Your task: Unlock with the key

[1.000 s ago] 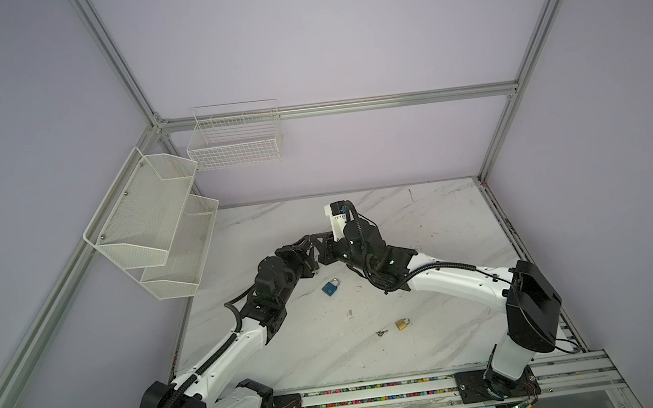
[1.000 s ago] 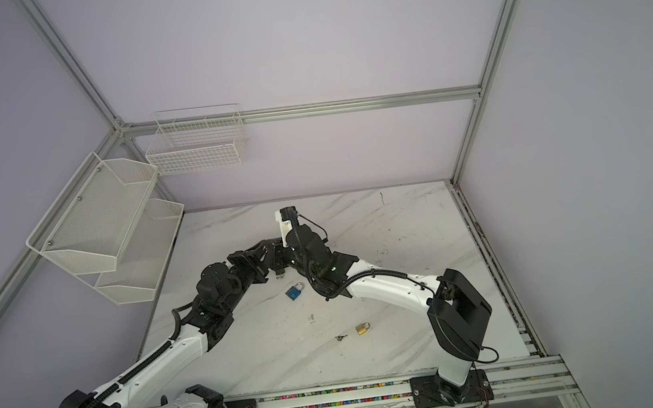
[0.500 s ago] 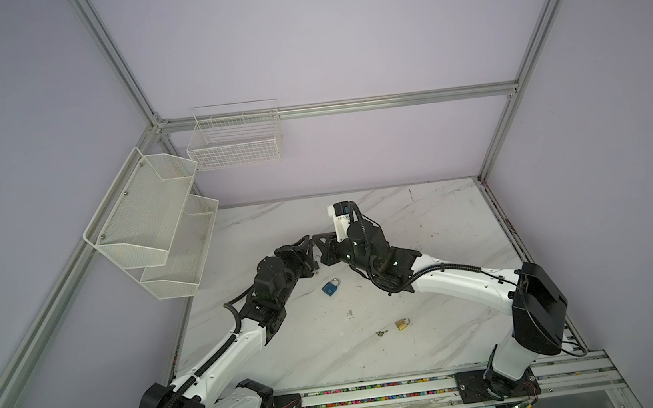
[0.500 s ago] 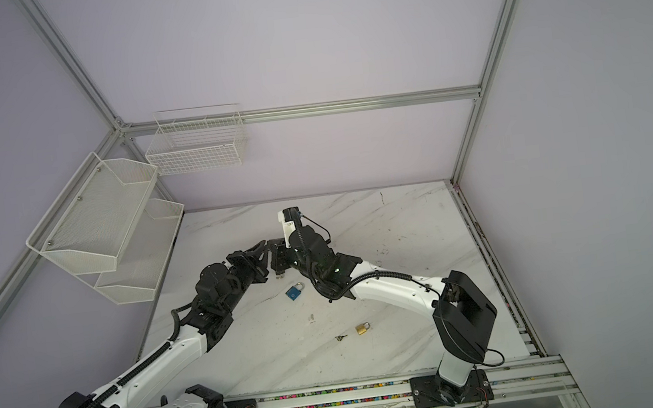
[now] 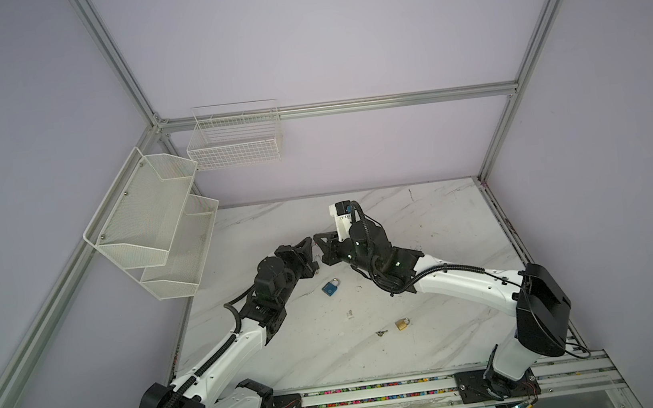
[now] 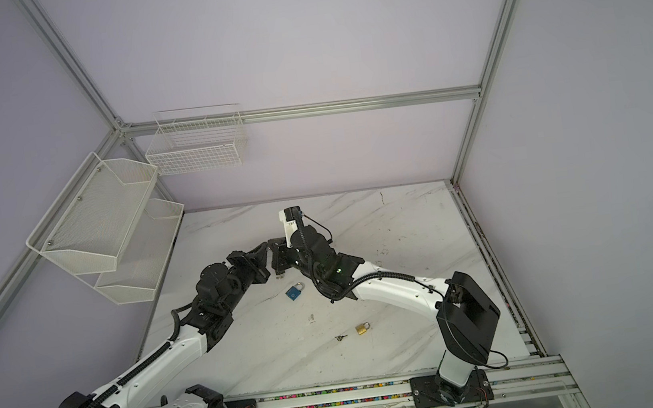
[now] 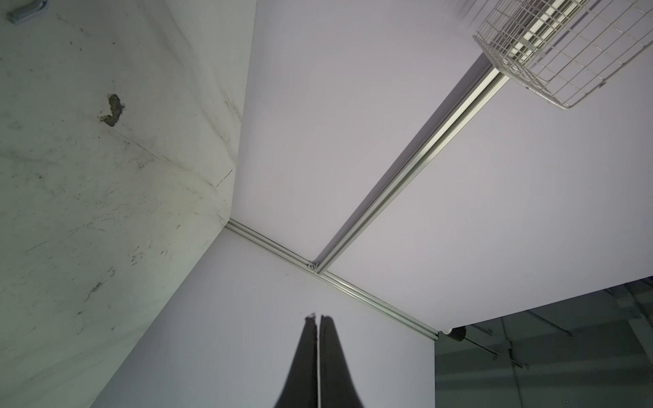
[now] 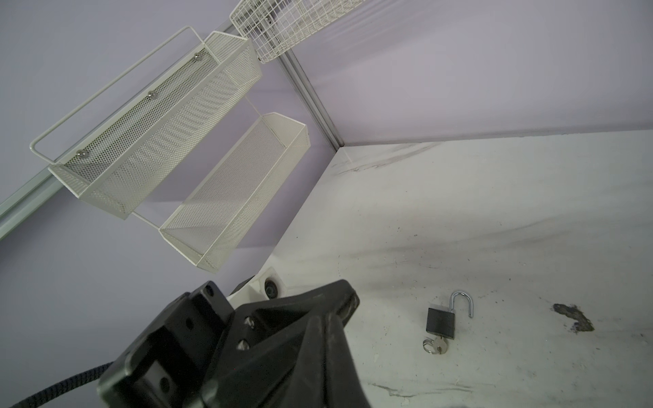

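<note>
Above the table (image 5: pixel 443 217), left end effector (image 7: pixel 318 317) newly closed, right end effector (image 5: pixel 321 249) closed too.

A: Left gripper (image 7: pixel 318 318) on its wrist view, and the fingers (image 7: pixel 305 360) run off the frame edge!
B: The wire basket (image 7: pixel 565 46) is cropped at the corner, its far end smeared.
A: Cut off again on the right wrist view.
B: From above, a speck (image 5: pixel 381 333) beside the brass padlock (image 5: pixel 402 323). A key?
A: Too small to call.

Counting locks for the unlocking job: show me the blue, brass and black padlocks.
blue padlock (image 5: pixel 329 289), in a top view, on its body.
brass padlock (image 5: pixel 401 325), in a top view, on its body.
black padlock (image 8: pixel 440 322), right wrist view, on its body.
</note>
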Robot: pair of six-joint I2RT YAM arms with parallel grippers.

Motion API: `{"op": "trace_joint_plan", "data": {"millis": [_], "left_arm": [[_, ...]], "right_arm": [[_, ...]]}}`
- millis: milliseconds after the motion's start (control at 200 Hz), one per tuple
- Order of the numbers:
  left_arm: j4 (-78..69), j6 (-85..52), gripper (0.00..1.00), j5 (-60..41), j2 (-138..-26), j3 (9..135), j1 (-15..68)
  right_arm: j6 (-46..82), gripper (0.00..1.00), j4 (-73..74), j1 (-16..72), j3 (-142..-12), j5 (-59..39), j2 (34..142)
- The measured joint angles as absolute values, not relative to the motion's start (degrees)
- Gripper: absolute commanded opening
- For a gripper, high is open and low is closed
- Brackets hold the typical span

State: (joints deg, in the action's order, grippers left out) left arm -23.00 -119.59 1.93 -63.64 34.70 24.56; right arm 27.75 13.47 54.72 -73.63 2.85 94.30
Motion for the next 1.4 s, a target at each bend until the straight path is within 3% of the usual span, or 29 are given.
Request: {"op": "trace_joint_plan", "data": {"millis": [230,310,420,720,1035,1400], "left_arm": [[-22.8,-119.6,0.0,1.9,-63.6,34.7,24.6],[-23.2,-119.2,0.0,1.9,-63.7,34.8,24.6],[-24.3,-113.6,0.0,2.0,-64.2,35.0,24.8],[-18.1,-76.6,0.0,-5.1,-66.4,45.7,24.8],[-20.1,-46.6,0.0,-19.8,-68.1,53.6,26.0],[-24.8,-39.4,0.0,-27.0,-70.4,53.6,26.8]], "right_arm": [[27.8,0.0,13.3,54.7,-73.6,2.8,94.2],[28.1,0.19,12.5,54.7,-73.6,2.5,93.5],[28.4,0.34,10.7,54.3,-73.0,1.3,90.7],[32.4,0.5,8.3,44.6,-69.5,-14.4,78.2],[35.2,0.5,9.2,34.9,-66.3,-36.4,76.9],[39.3,0.4,21.7,34.7,-63.4,-47.8,80.3]]}}
